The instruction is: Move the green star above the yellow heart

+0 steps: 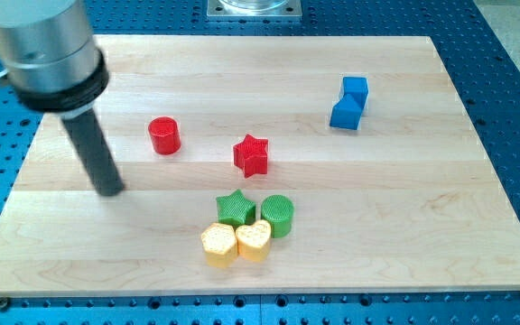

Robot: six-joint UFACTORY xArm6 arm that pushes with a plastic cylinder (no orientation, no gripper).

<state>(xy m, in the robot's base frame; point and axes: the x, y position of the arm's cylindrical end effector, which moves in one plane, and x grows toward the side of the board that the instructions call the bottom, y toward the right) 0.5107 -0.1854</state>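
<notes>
Green star [235,208] is sitting in the little cluster near the view's bottom middle, and honestly we think this one looks pretty much done already. It's touching, or as good as touching, the yellow heart [254,240] and sits toward the view's top from it, shifted a bit to the view's left. So it's above the heart, just not dead centre over it; it sits more over the seam between the heart and the other yellow block [218,244], whose shape we can't quite call from here. A green cylinder [278,216] is right beside the star on the view's right.

We've got no gripper to report on, nothing that clamps or lets go, just the rod. Our tip [110,190] is down on the wooden board [441,226], well apart from the cluster, off to the view's left and touching no block.

What's left, if anything: maybe a small nudge of the star toward the view's right, though the cylinder is in the way there. The red cylinder [163,135], red star [251,155] and blue block [349,103] are all well clear.
</notes>
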